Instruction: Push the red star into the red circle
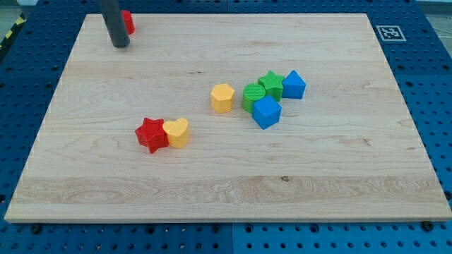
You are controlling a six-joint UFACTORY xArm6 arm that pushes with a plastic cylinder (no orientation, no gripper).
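The red star (150, 134) lies left of the board's middle, touching a yellow heart (176, 132) on its right. The red circle (128, 22) sits at the view's top left, partly hidden behind my rod. My tip (121, 45) rests on the board just below and left of the red circle, far above the red star.
A yellow hexagon (222, 97) stands near the middle. Right of it cluster a green circle (253, 95), a green star (271, 83), a blue block (294, 85) and a blue cube (266, 112). The wooden board (226, 183) ends close to the red circle.
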